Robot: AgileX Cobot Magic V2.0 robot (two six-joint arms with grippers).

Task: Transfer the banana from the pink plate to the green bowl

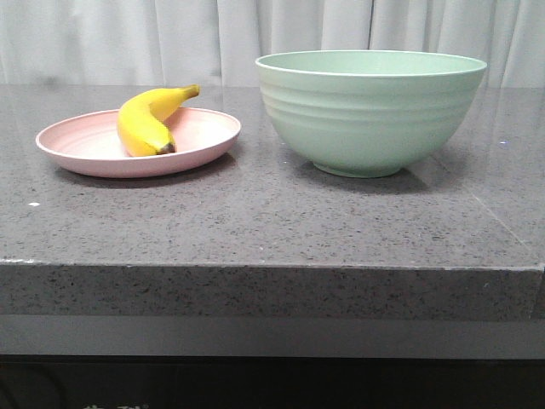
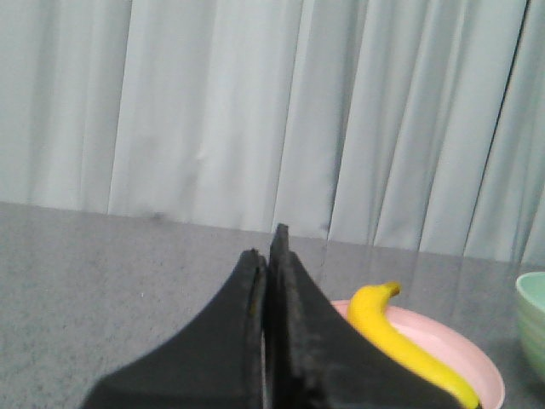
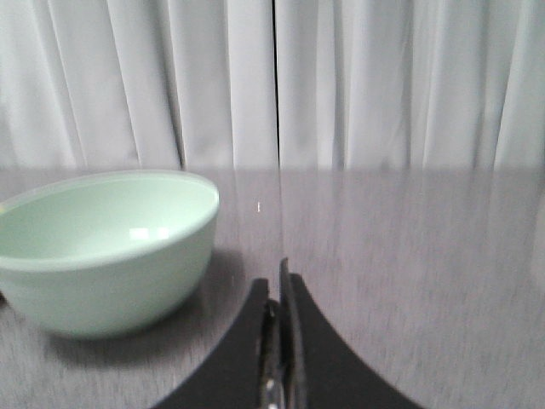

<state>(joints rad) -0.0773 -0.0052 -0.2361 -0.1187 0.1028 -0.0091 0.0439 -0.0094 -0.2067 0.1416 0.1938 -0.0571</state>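
Note:
A yellow banana lies on the pink plate at the left of the grey counter, dark tip toward the front. The mint-green bowl stands empty to the plate's right. Neither arm shows in the front view. In the left wrist view my left gripper is shut with nothing in it, and the banana and pink plate lie beyond it to one side. In the right wrist view my right gripper is shut and empty, apart from the green bowl.
The grey speckled counter ends in a front edge close to the camera. A white curtain hangs behind the counter.

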